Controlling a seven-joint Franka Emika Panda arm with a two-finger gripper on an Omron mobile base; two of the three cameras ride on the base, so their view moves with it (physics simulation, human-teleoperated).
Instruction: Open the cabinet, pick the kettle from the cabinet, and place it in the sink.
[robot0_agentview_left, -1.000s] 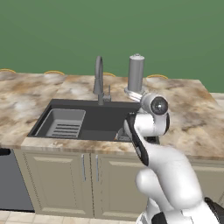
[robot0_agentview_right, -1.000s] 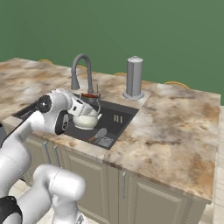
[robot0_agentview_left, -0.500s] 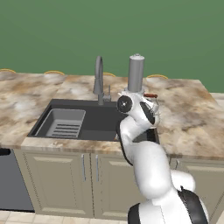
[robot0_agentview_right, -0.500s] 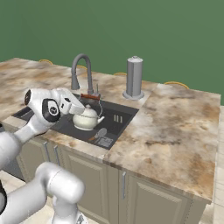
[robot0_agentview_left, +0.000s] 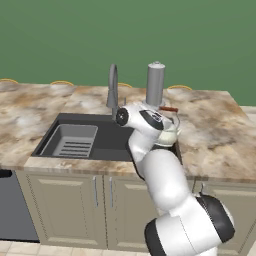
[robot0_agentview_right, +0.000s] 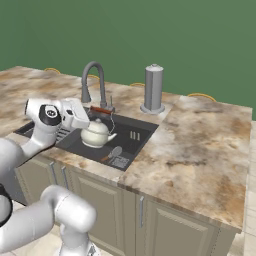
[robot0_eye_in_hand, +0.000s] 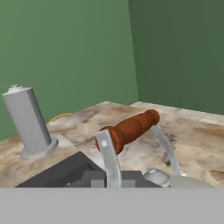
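Cream kettle (robot0_agentview_right: 98, 133) over sink (robot0_agentview_right: 131, 132), near right rim.

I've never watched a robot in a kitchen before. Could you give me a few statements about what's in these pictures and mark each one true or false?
1. The kettle is over the sink basin. True.
2. The kettle's handle grip is blue plastic. False: the grip is reddish-brown wood.
3. A tall grey cylinder stands upright on the counter behind the sink. True.
4. The faucet is at the near edge of the sink, by the low cabinet doors. False: it rises from the far edge.
5. The kettle lies tipped on its side on the counter. False: it is upright at the sink.
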